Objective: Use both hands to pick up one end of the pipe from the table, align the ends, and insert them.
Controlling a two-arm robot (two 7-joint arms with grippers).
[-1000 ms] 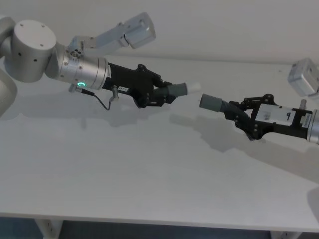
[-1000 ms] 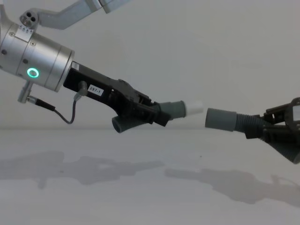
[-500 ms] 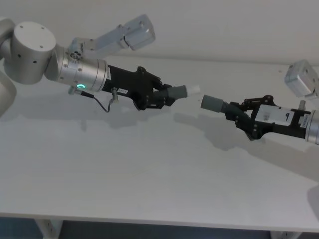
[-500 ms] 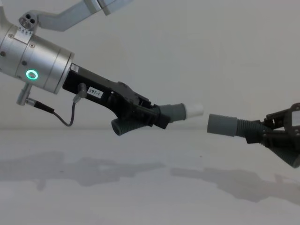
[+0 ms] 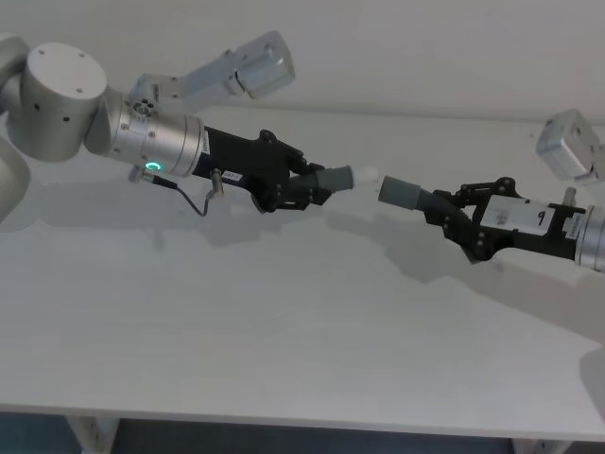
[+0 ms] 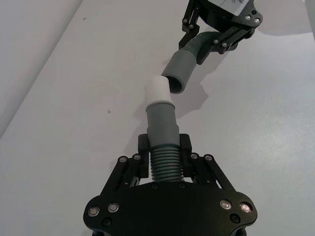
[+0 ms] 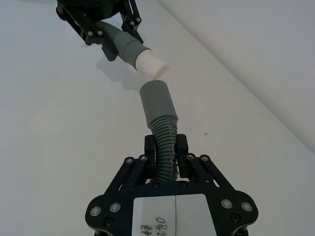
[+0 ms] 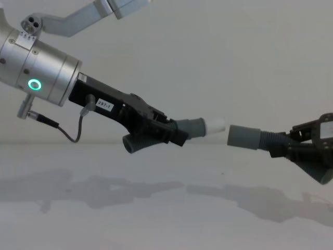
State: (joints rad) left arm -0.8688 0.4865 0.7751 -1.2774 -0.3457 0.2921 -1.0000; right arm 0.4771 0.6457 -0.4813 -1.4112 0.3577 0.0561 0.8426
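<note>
Left wrist view: white tip [image 6: 160, 89] beside socket collar [image 6: 179, 70], offset

A plain pale wall [image 8: 250, 52] rises behind the desk [image 5: 284, 359], meeting its far edge in a straight line, with nothing hung on it. Below the desk's near edge, a strip of dark grey-blue floor [image 5: 312, 443] shows. White supports [image 5: 95, 433] stand under the desk near both front corners. A tiny dark speck [image 7: 205, 133] sits on the desk surface, near its back edge.
</note>
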